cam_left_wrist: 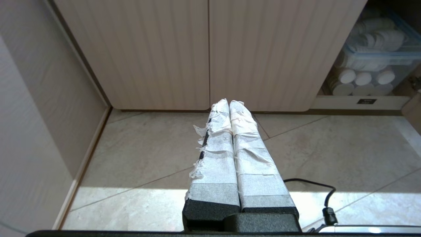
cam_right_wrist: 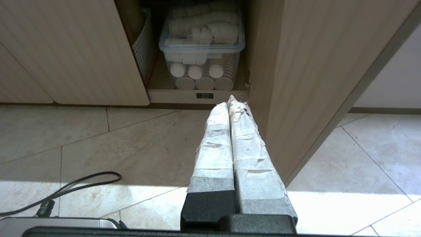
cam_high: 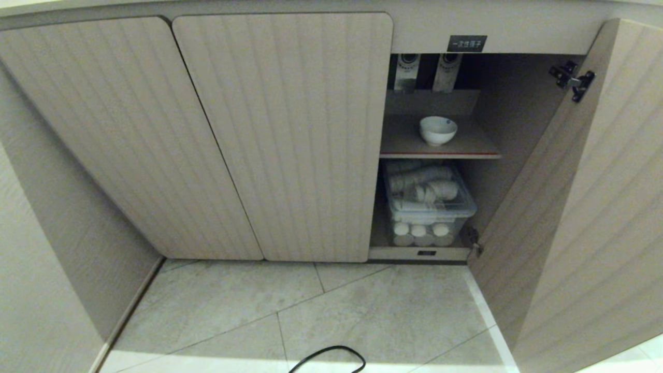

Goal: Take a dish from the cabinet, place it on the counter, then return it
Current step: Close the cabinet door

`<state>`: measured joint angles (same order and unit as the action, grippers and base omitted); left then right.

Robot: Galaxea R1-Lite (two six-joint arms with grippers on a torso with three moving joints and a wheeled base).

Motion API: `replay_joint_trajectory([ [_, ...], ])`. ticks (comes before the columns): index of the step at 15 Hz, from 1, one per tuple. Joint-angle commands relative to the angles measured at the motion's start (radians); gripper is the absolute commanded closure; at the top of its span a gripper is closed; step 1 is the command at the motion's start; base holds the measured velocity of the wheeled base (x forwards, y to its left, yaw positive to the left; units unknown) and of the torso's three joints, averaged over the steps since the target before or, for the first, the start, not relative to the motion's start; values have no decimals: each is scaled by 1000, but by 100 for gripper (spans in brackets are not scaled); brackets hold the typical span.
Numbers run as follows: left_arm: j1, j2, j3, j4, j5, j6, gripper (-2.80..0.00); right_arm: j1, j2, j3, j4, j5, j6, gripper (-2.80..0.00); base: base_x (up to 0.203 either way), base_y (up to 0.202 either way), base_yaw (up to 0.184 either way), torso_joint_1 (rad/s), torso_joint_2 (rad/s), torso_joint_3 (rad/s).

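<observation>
Bowl (cam_high: pixel 438 129) sitting upright on the upper shelf (cam_high: pixel 409 142) of the cabinet (cam_high: pixel 282 134), and neither hand is anywhere near it. Both hands hang low over the floor (cam_high: pixel 362 305), outside the head view, so the bowl is well above and beyond them, deep in the open bay.

Left hand (cam_left_wrist: pixel 229 102): taped fingers pressed flat together, nothing between them, nothing touched. It points at the foot of the two closed doors, with the open bay off to its right side, so the bowl lies up and to the right of it, out of its own camera's sight.

Right hand (cam_right_wrist: pixel 231 101): same story, fingers pressed together, empty, tips hovering well back from the bottom sill of the cabinet and from the inner face of the open door (cam_high: pixel 585 207). The bowl is straight ahead and above this hand, hidden from the wrist view.

Count it up: one bowl on the shelf, alone. Three doors, two closed, one swung wide on the right. One clear bin (cam_high: pixel 430 204) on the cabinet's bottom level under the shelf, packed with white rolled items; six round ends show in two rows at its front, more lie stacked above, too jumbled to count. One small black label (cam_high: pixel 466 43) above the opening. One black cable (cam_high: pixel 327 357) looping on the floor tiles behind the hands.
</observation>
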<state>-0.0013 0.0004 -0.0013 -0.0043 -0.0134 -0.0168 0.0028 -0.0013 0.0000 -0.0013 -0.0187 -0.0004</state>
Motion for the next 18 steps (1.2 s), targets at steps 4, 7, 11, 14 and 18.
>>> replay_joint_trajectory([
  [4, 0, 0, 0, 0, 0, 0, 0, 0, 1, 0, 0, 0, 4, 0, 1, -99, -4, 3, 3, 5],
  [7, 0, 0, 0, 0, 0, 1, 0, 0, 1, 0, -2, 0, 5, 0, 0, -196, -3, 3, 3, 7],
  [11, 0, 0, 1, 0, 0, 1, 0, 0, 1, 0, 0, 0, 3, 0, 0, -192, 1, 4, 2, 2],
  [14, 0, 0, 0, 0, 0, 1, 0, 0, 1, 0, 0, 0, 7, 0, 0, -188, -1, 3, 2, 3],
  [18, 0, 0, 0, 0, 0, 1, 0, 0, 1, 0, -2, -1, 12, 0, 0, -58, 0, 3, 2, 1],
])
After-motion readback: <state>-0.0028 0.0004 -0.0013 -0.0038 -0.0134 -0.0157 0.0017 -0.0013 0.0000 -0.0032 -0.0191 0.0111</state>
